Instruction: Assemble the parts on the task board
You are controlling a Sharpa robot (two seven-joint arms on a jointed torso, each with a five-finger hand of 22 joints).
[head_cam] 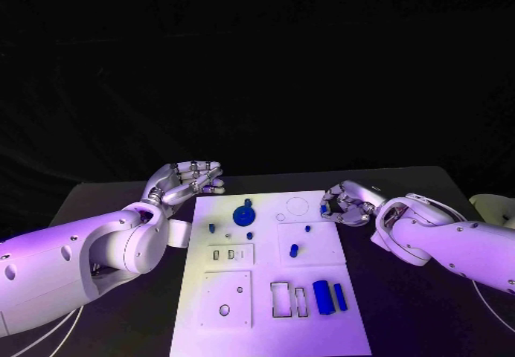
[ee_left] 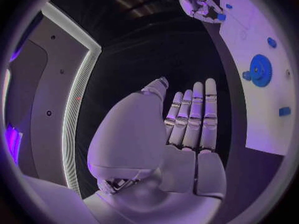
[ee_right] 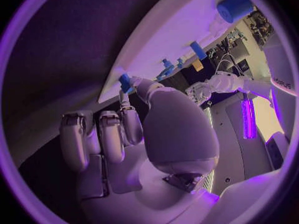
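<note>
The white board point(head_cam: 274, 297) lies flat in the middle of the black table point(head_cam: 429, 312), its long sides running away from the robot. On its far half a blue gear point(head_cam: 245, 216) lies flat, with a small blue peg point(head_cam: 249, 201) just beyond it and another small blue piece point(head_cam: 211, 227) near the board's left edge. Toward the middle of the board a short blue pin point(head_cam: 293, 251) stands upright, and a smaller blue bit point(head_cam: 307, 229) sits just beyond it. On the near half two blue bars lie side by side, both long axes pointing away from the robot: a thick bar point(head_cam: 323, 297) and a thinner bar point(head_cam: 339, 297) to its right, next to two empty rectangular slots point(head_cam: 281, 299).

The left hand point(head_cam: 189, 181) hovers over the table just off the board's far left corner, released, its fingers point(ee_left: 194, 115) held straight and close together with nothing in them.

The right hand point(head_cam: 345, 204) is at the board's far right edge, fingers curled, pinching a small blue part point(head_cam: 325, 210) between the thumb and a fingertip. In the right wrist view that part point(ee_right: 125, 82) sits at the fingertips, right at the board's edge; its long axis is too small to make out.
</note>
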